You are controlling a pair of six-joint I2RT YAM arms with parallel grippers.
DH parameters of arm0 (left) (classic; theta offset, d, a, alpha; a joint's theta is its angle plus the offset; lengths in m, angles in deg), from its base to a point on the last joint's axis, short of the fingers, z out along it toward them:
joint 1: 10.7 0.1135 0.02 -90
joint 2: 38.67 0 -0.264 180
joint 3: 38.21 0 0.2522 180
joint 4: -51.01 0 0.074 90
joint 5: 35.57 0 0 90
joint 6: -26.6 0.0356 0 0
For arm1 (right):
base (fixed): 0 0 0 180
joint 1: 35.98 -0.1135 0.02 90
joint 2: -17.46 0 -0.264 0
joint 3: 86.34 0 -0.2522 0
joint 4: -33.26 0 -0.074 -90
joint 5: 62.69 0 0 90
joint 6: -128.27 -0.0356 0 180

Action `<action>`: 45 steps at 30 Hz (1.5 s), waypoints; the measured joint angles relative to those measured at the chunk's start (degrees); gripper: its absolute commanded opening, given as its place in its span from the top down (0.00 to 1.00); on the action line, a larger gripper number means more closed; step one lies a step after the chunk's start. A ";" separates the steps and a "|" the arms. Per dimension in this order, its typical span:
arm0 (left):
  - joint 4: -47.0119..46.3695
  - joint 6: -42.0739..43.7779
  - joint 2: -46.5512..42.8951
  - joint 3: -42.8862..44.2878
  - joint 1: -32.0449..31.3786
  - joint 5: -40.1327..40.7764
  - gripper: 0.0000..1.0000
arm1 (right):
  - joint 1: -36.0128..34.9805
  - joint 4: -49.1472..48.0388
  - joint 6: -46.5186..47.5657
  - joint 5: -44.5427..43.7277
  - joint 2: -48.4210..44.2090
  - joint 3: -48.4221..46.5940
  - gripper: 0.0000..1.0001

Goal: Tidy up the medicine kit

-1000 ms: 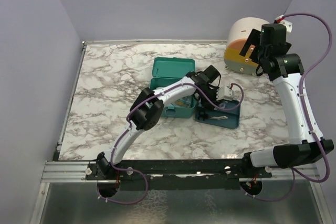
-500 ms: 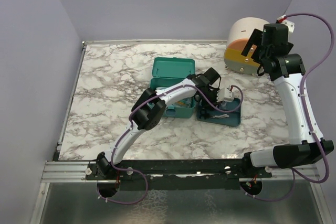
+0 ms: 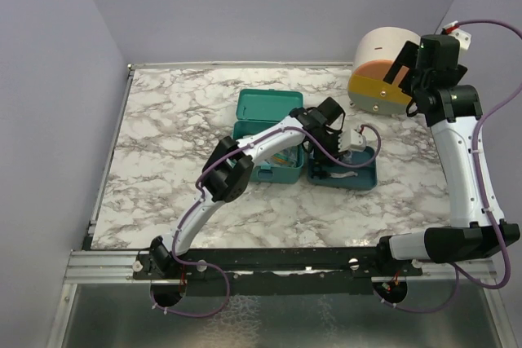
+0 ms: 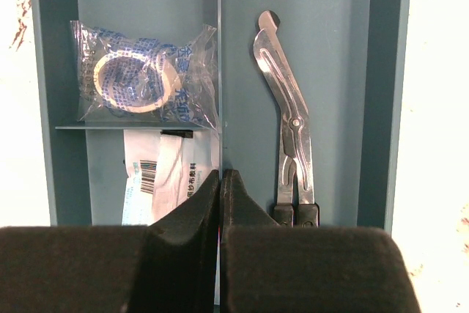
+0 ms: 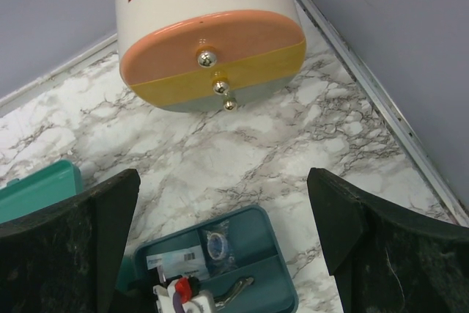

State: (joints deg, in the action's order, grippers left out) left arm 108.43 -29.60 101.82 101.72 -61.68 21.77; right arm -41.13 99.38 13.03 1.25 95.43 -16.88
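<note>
Labels: the clear packet (image 4: 143,82) in the far left compartment of the shallow tray (image 4: 381,93) holds a roll of tape and carries blue print, too blurred to read. Just nearer the camera lies a white packet (image 4: 165,177) with a barcode; its small text is illegible. In the right compartment lie metal bandage shears (image 4: 288,122), blades pointing away and black handles towards the wrist. No lettering shows on them. The round drawer unit (image 5: 212,5) shows only red slit marks on its cream shell, above orange and yellow drawer fronts with metal knobs.

Left arm: it reaches forward and to the right, its forearm crossing above the medicine kit (image 3: 269,106). The left gripper (image 4: 220,175) points down into the tray. Its pads are pressed together, and the tray's centre divider runs straight into the seam. It looks pinched between them, but the contact itself is hidden.

Right arm: it is raised high beside the drawer unit. The right gripper (image 5: 221,181) is spread wide and holds nothing.

Kit: it sits mid-table with its lid open and tilted back, just left of the tray.
</note>
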 measured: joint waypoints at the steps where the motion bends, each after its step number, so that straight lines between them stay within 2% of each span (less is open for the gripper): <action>1: 0.35 -0.09 -0.39 0.04 0.00 0.02 1.00 | 0.04 -0.15 -0.02 0.00 0.02 -0.22 0.00; 20: 2.29 -1.22 -8.83 7.17 -1.79 1.11 1.00 | 0.76 -2.78 -0.57 -0.24 -0.37 -0.68 0.00; 30: 4.00 1.75 -17.29 -0.39 0.20 3.23 1.00 | 0.79 -3.89 -1.27 -0.22 -0.39 -0.63 0.00; 45: 7.13 12.07 -32.65 -18.56 12.35 3.56 1.00 | 1.14 -5.68 -3.26 -0.02 1.57 1.07 0.00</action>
State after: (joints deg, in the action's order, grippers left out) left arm 115.55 -17.53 69.17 83.17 -49.34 25.33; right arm -39.99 93.70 9.78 1.23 97.01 -15.81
